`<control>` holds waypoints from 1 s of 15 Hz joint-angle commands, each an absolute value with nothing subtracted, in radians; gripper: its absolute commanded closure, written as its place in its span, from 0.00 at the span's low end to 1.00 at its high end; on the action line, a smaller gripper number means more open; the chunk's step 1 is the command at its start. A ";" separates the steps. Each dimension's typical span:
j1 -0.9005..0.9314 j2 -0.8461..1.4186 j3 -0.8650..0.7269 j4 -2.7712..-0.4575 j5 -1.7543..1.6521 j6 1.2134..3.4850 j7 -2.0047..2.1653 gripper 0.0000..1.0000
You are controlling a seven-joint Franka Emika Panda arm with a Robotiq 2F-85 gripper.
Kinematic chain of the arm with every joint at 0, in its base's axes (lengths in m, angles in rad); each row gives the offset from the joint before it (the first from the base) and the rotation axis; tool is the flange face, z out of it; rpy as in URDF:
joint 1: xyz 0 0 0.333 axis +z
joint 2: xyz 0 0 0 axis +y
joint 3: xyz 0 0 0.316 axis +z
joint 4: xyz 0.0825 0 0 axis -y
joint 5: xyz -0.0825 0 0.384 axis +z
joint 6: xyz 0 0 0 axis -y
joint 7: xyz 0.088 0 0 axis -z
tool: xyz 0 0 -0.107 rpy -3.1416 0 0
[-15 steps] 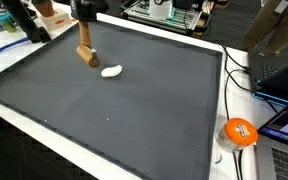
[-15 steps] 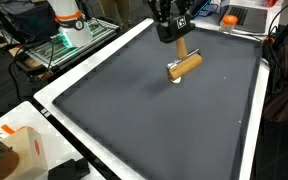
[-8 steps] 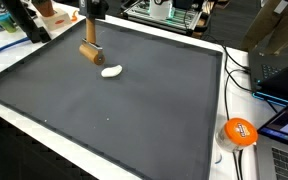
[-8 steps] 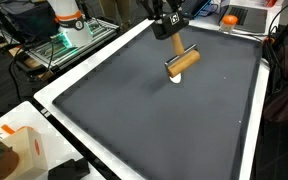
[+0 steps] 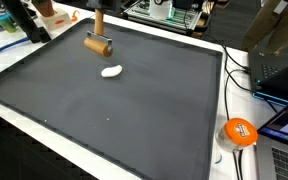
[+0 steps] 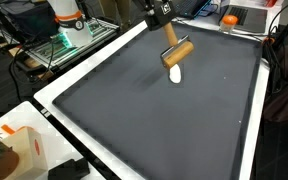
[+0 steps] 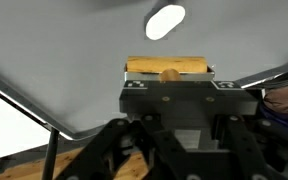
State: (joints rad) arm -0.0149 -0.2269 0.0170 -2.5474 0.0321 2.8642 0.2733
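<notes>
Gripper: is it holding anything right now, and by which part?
Yes. The gripper holds a wooden roller by the upper end of its handle, with the head at the far end, away from the fingers.

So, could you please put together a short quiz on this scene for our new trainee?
1. True or false: the wooden roller lies on top of the white lump.
2. What colour is the mat? A) green B) dark grey C) red
3. What is the gripper shut on?
Key: 1 false, since the wrist view shows them apart; 2 B; 3 the wooden roller, held by its handle.
</notes>
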 commanded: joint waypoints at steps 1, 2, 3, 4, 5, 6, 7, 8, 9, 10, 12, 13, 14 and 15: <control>-0.024 -0.277 0.044 -2.610 0.025 2.921 0.260 0.78; -0.022 -0.279 0.048 -2.616 0.028 2.929 0.258 0.78; -0.020 -0.280 0.052 -2.621 0.031 2.935 0.257 0.78; -0.019 -0.273 0.056 -2.622 0.033 2.949 0.254 0.78; -0.028 -0.255 0.068 -2.618 0.022 2.966 0.267 0.78; -0.031 -0.238 0.075 -2.616 0.021 2.990 0.275 0.78; -0.034 -0.226 0.079 -2.616 0.002 3.009 0.291 0.78; -0.044 -0.214 0.090 -2.615 -0.012 3.028 0.300 0.78; -0.056 -0.200 0.101 -2.614 -0.027 3.046 0.309 0.78; -0.076 -0.189 0.116 -2.615 -0.049 3.067 0.323 0.78; -0.139 -0.168 0.158 -2.615 -0.121 3.095 0.376 0.78; -0.173 -0.162 0.180 -2.615 -0.163 3.106 0.406 0.78; -0.205 -0.157 0.200 -2.615 -0.201 3.117 0.437 0.78; -0.231 -0.153 0.216 -2.614 -0.232 3.122 0.463 0.78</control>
State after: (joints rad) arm -0.1431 -0.1553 0.1584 -2.6038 -0.1323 3.0780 0.3767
